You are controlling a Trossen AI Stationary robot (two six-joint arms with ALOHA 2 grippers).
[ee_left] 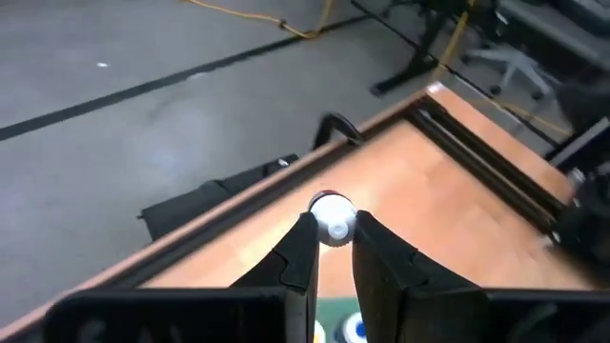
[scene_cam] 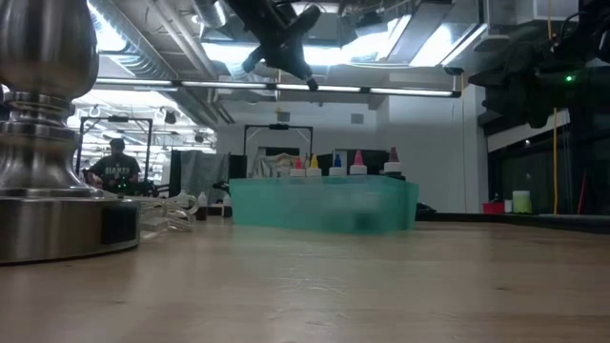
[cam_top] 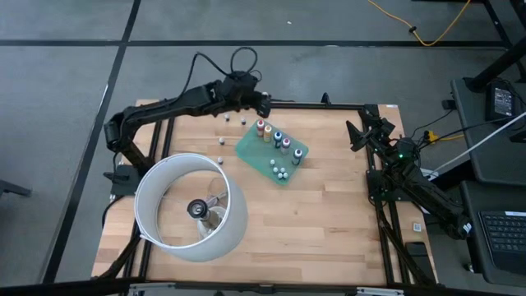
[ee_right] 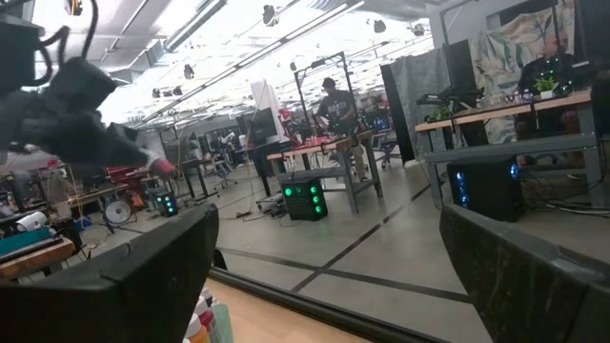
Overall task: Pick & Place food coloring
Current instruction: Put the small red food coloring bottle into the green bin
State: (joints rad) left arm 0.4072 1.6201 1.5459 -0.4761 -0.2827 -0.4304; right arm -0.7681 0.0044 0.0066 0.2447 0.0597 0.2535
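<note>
Holding one pale bottle [ee_left: 333, 221] aloft near the bench's [cam_top: 329, 222] far edge, the left pincer [ee_left: 331, 246] is mid-transfer: several bottles stand in the green bin [cam_top: 255, 150], some remain loose, the right pincer [cam_top: 358, 134] waits released.

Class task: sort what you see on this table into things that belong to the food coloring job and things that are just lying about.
Belonging to the job:
- food coloring bottles standing in the green bin
- loose pale bottles on the table
- pale bottle held in the left gripper

Just lying about:
- white-shaded table lamp
- right gripper, waiting at the table's edge
</note>
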